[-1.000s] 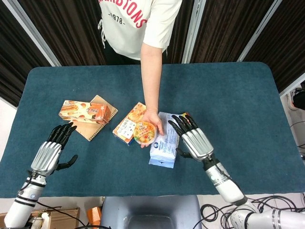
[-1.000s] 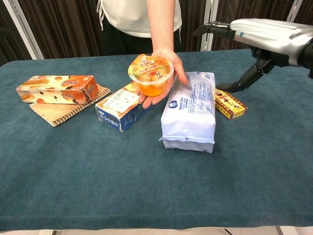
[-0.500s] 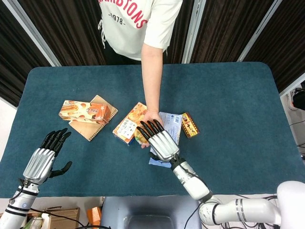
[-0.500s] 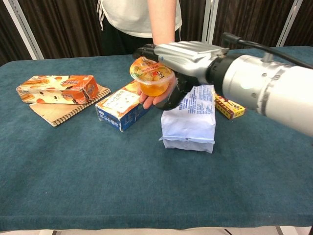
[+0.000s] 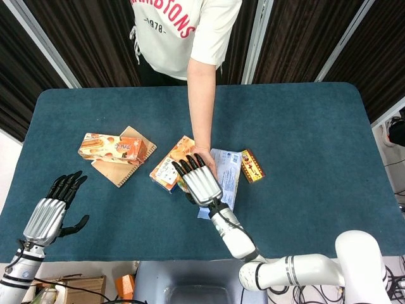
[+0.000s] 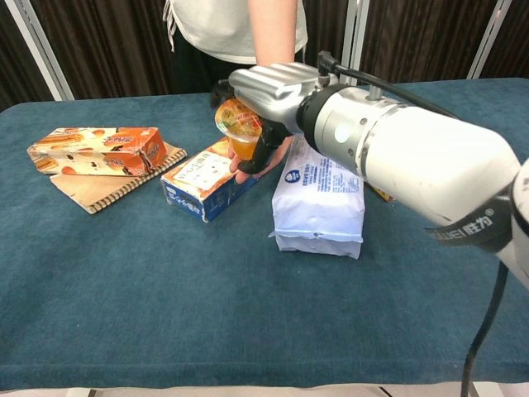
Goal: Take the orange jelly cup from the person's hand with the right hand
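Observation:
The orange jelly cup (image 6: 238,124) rests tilted on the person's upturned palm (image 6: 248,169) over the middle of the table. My right hand (image 6: 277,87) lies over the cup's lid with its fingers stretched out, and its dark thumb (image 6: 264,149) is against the cup's right side. In the head view my right hand (image 5: 198,180) hides most of the cup. The person's forearm (image 5: 201,107) reaches down from the far edge. My left hand (image 5: 47,215) hovers low at the near left with fingers apart, holding nothing.
A blue-and-white snack box (image 6: 202,178) lies just left of the person's hand. A white pouch (image 6: 318,190) lies to the right, with a small yellow-red box (image 5: 252,166) beyond it. An orange box (image 6: 95,149) sits on a spiral notebook (image 6: 91,190) at the far left.
My right hand has swung in from the right, over the pouch, and now covers the cup. The cup has tipped and shifted slightly left. My left hand has drifted down and left.

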